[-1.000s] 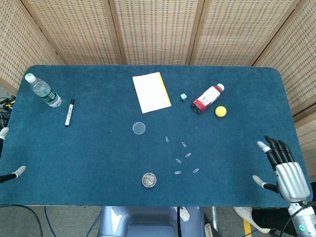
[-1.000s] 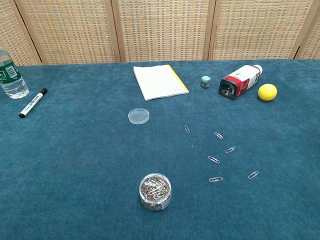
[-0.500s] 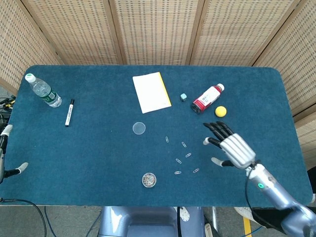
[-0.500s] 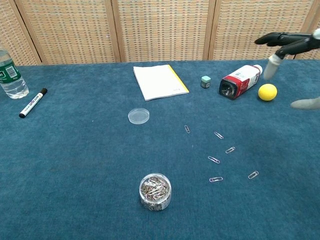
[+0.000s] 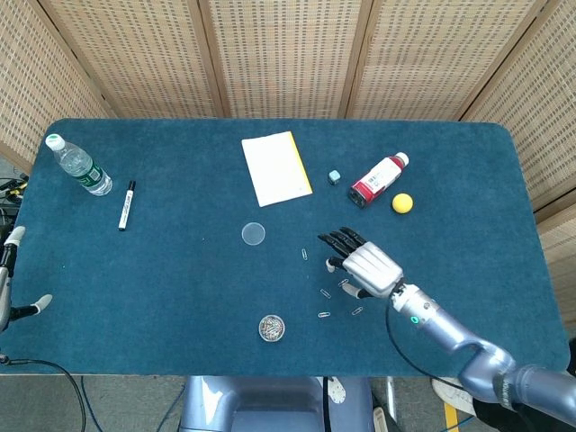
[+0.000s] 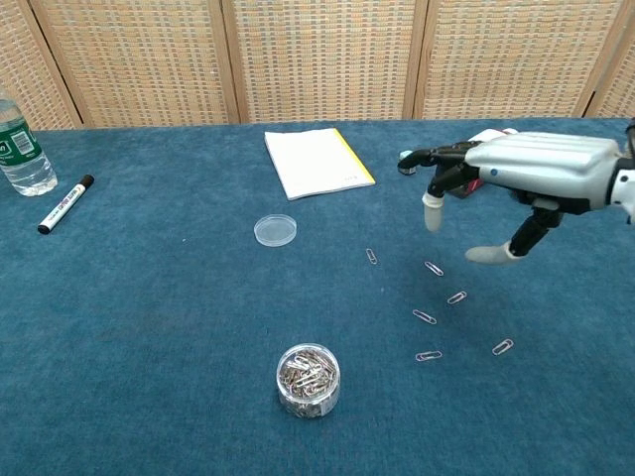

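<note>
My right hand point(image 5: 362, 265) hovers palm down over several loose paper clips point(image 6: 425, 316) scattered on the blue table. Its fingers are spread and it holds nothing. In the chest view the right hand point(image 6: 526, 171) hangs above the clips, its fingertips pointing left and down. A small clear jar point(image 6: 309, 380) full of clips stands nearer the front edge, and its round lid point(image 6: 275, 230) lies apart behind it. Only the fingertips of my left hand point(image 5: 9, 261) show at the table's left edge, apart and holding nothing.
A white notebook point(image 5: 276, 167) lies at the back centre, with a small green cube point(image 5: 334, 177), a red bottle on its side point(image 5: 378, 181) and a yellow ball point(image 5: 402, 202) to its right. A water bottle point(image 5: 79, 166) and a marker point(image 5: 127, 205) lie far left.
My right hand has swept in from the table's right front corner leftward to above the paper clips. The left hand has barely moved.
</note>
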`<action>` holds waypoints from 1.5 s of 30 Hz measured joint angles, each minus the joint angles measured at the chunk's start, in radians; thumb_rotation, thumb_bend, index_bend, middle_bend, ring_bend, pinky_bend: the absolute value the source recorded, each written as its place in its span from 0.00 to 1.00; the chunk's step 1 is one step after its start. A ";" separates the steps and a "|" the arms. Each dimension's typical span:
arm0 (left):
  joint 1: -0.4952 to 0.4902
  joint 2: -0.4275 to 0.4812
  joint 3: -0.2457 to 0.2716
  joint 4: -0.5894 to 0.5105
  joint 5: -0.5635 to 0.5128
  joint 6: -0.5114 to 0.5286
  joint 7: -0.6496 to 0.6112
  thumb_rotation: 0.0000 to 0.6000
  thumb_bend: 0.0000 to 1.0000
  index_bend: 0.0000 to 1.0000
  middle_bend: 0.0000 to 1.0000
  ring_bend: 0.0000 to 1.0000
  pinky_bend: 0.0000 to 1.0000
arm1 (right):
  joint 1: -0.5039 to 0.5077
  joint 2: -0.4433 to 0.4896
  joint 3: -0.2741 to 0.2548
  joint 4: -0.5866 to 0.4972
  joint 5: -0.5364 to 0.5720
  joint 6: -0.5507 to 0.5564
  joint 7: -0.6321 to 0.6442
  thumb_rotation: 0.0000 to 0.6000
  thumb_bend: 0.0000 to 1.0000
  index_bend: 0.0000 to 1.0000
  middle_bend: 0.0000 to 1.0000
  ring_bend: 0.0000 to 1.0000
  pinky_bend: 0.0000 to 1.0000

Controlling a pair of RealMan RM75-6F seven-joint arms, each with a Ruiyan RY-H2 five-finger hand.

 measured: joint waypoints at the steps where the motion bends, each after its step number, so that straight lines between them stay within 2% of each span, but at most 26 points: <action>1: 0.000 0.000 0.000 0.000 0.000 -0.001 -0.001 1.00 0.03 0.00 0.00 0.00 0.00 | 0.006 -0.020 -0.002 0.013 0.015 -0.009 -0.013 1.00 0.31 0.40 0.00 0.00 0.04; 7: -0.001 0.002 0.002 0.001 0.000 -0.004 -0.008 1.00 0.03 0.00 0.00 0.00 0.00 | 0.020 -0.082 -0.027 0.074 0.050 -0.031 -0.067 1.00 0.31 0.42 0.00 0.00 0.04; 13: -0.002 0.007 0.005 0.000 0.005 -0.011 -0.018 1.00 0.03 0.00 0.00 0.00 0.00 | 0.020 -0.110 -0.062 0.131 0.053 -0.023 -0.097 1.00 0.31 0.44 0.00 0.00 0.04; 19: -0.003 0.012 0.007 -0.002 0.010 -0.013 -0.024 1.00 0.03 0.00 0.00 0.00 0.00 | 0.023 -0.135 -0.076 0.171 0.067 -0.022 -0.107 1.00 0.31 0.45 0.00 0.00 0.04; 45: -0.012 0.013 0.008 0.007 0.000 -0.031 -0.033 1.00 0.03 0.00 0.00 0.00 0.00 | 0.046 -0.228 -0.073 0.257 0.168 -0.061 -0.163 1.00 0.31 0.49 0.00 0.00 0.04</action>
